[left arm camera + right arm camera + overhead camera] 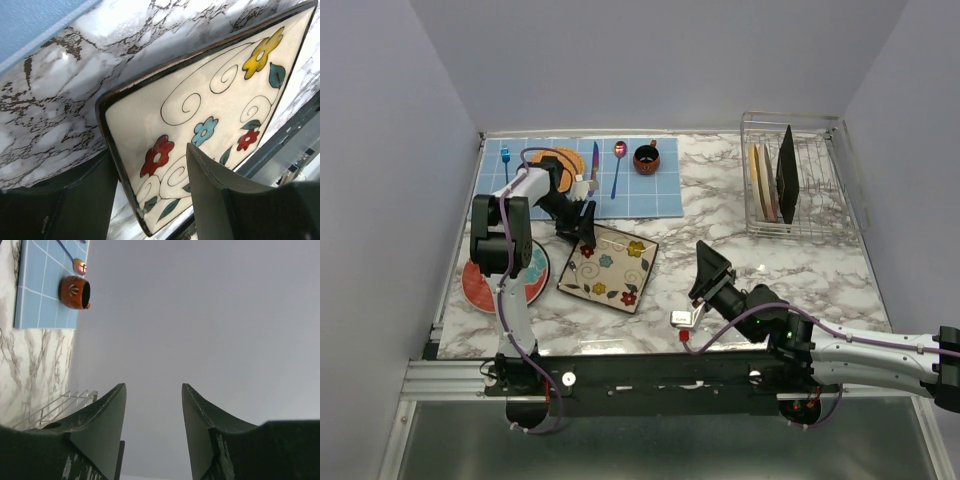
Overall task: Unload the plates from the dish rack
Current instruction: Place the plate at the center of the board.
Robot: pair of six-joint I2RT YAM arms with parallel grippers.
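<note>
The square cream floral plate [608, 270] [200, 100] lies flat on the marble table. My left gripper [582, 222] [148, 150] is open and straddles its dark far-left rim, with a gap on each side. A round red plate with a teal centre [475, 285] lies at the left, partly under the left arm. The dish rack [840, 185] stands at the far right. It holds two pale plates [760, 182] and a dark square plate [786, 172], all on edge. My right gripper [710, 268] [152, 385] hangs open over the table's middle, tilted up at the wall, with nothing between its fingers.
A blue mat [650, 195] at the back holds an orange woven disc [565, 158], a blue fork [505, 160], a knife [594, 165], a spoon [618, 165] and a brown cup [646, 158] [74, 292]. A small white and red part is fixed to the right arm.
</note>
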